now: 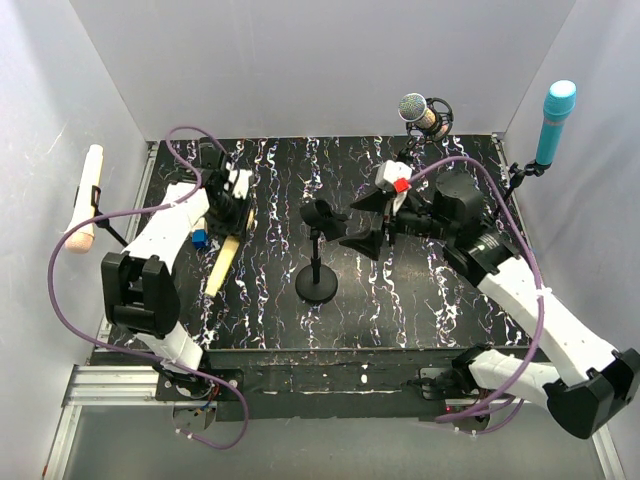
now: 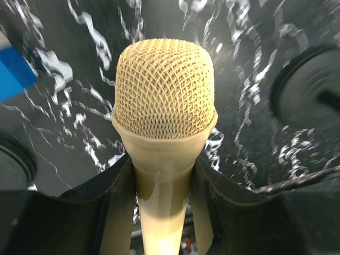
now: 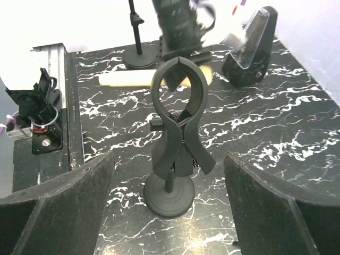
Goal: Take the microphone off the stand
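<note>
1. At the near edge, the two arms rise from their bases onto the black, white-veined bench (image 1: pixel 420 300).
2. Near the middle of the bench stands the small black stand (image 1: pixel 318 272). It is upright on a round base, and its clip (image 3: pixel 178 122) at the top is empty, with its loop closed around nothing.
3. Just to the right of the stand is the right gripper (image 1: pixel 350 222), turned towards it. Its jaws are spread wide and hold nothing. In the right wrist view its two dark fingers (image 3: pixel 64 202) sit one on each side of the stand, clear of it.
4. To the left, well apart from the stand, is the left gripper (image 1: pixel 228 205), pointing down at the bench. It is closed part-way around the microphone (image 1: pixel 222 262).
5. In the left wrist view the fingers (image 2: pixel 101 218) press the cream handle from both sides, just below the gold mesh head.
6. From above, the microphone's body slants from the left gripper towards the near edge. It is low over the bench, but I cannot tell whether it touches the surface.
7. A small blue block (image 1: pixel 200 238) lies just to the left of the microphone.
8. Farther back, three other microphones are mounted around the walls:
   - a pale one (image 1: pixel 85 200) on the left side
   - a silver-headed one (image 1: pixel 420 112) at the far edge
   - a blue one (image 1: pixel 555 115) at the far right
</note>
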